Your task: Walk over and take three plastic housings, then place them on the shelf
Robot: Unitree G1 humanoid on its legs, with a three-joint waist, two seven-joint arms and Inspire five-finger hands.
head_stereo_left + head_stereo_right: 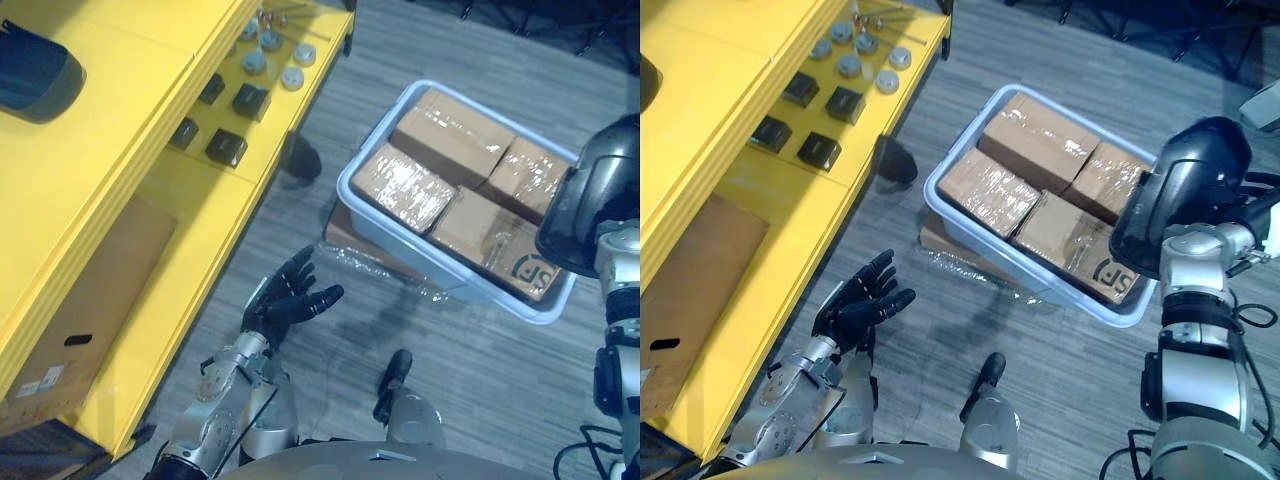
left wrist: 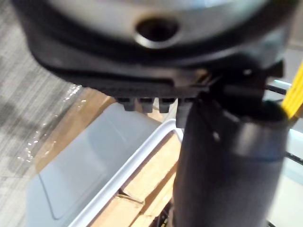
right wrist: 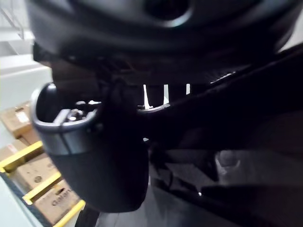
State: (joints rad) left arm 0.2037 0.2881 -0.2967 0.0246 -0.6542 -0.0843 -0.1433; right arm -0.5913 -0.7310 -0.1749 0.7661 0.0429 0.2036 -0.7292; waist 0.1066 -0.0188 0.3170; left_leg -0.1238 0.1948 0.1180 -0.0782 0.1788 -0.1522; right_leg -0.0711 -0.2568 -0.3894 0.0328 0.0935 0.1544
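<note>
Left hand spread, right hand raised beside the bin

My left hand (image 1: 285,305) hangs palm inward over the floor (image 1: 480,380), fingers spread and holding nothing. My right hand (image 1: 1180,200) is lifted beside the bin (image 1: 345,182) of taped cardboard boxes (image 1: 450,130); I cannot tell how its fingers stand. A dark rounded plastic housing (image 1: 30,70) lies on the top level of the yellow shelf (image 1: 120,110), with small black blocks (image 1: 226,147) on a lower level.

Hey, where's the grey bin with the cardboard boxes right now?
In the head views the bin stands on the floor at upper right, to the right of the yellow shelf and ahead of the open left hand.
</note>
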